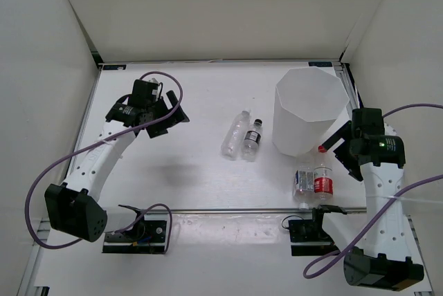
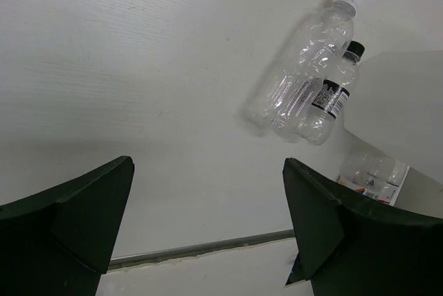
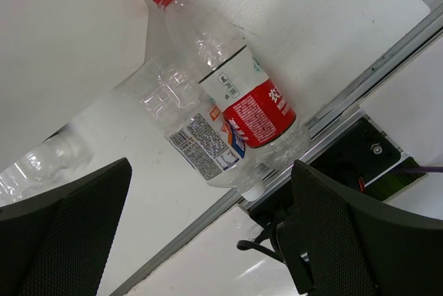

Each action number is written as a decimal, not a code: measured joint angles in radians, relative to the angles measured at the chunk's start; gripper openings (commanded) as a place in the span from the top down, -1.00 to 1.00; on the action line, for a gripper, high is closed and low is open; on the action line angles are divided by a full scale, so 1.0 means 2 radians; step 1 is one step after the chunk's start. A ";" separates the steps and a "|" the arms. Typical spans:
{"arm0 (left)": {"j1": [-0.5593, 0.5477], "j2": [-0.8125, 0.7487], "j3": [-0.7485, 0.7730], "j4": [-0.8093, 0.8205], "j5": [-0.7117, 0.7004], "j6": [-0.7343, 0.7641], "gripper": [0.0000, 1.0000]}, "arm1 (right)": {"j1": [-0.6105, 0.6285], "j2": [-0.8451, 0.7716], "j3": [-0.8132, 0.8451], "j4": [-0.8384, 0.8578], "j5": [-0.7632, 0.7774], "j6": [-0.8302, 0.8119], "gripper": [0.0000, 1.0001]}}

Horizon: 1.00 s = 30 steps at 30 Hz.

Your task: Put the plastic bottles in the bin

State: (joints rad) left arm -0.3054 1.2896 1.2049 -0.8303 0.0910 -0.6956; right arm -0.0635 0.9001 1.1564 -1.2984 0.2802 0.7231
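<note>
We see both tools wide open and holding nothing. The left gripper [image 2: 208,168] hangs over the left far part of the table [image 1: 201,185], well apart from all the bottles. The right gripper [image 3: 211,171] hangs just beside the near right side of the bin [image 1: 310,109], close to the cap of the red-labelled bottle [image 1: 323,180].

The bin stands upright on the far right part of the table, with its octagonal rim on top.

All four bottles lie on their sides on the table, outside the bin, in two pairs. The first pair is to the left of the bin, near the middle of the table. The plain bottle [image 1: 234,133] has its long axis from near to far, a little tilted, and its white cap points to the far side and slightly to the right. The black-capped bottle [image 1: 252,138] lies along its right side, almost parallel and touching it, with the cap also to the far side.

The second pair lies in front of the bin, close to the metal rail [image 1: 228,209]. The red-labelled bottle points its red cap away from the rail, toward the bin. The blue-white bottle [image 1: 304,180] lies against its left side, but it is turned the opposite way: its white cap points to the rail.
</note>
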 measured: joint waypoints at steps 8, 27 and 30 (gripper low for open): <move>0.000 -0.004 -0.006 0.000 0.000 0.004 -1.00 | -0.003 0.003 -0.040 0.014 0.011 0.003 -1.00; 0.000 -0.006 -0.027 -0.004 -0.005 0.006 -1.00 | -0.100 0.265 -0.120 0.165 -0.011 -0.038 -1.00; 0.000 -0.006 -0.034 -0.007 -0.006 0.006 -1.00 | -0.106 0.280 -0.134 0.184 -0.019 -0.048 -0.82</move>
State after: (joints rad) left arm -0.3054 1.2774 1.1378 -0.8440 0.0792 -0.6842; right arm -0.2752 1.4601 0.8883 -0.9306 0.2432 0.6277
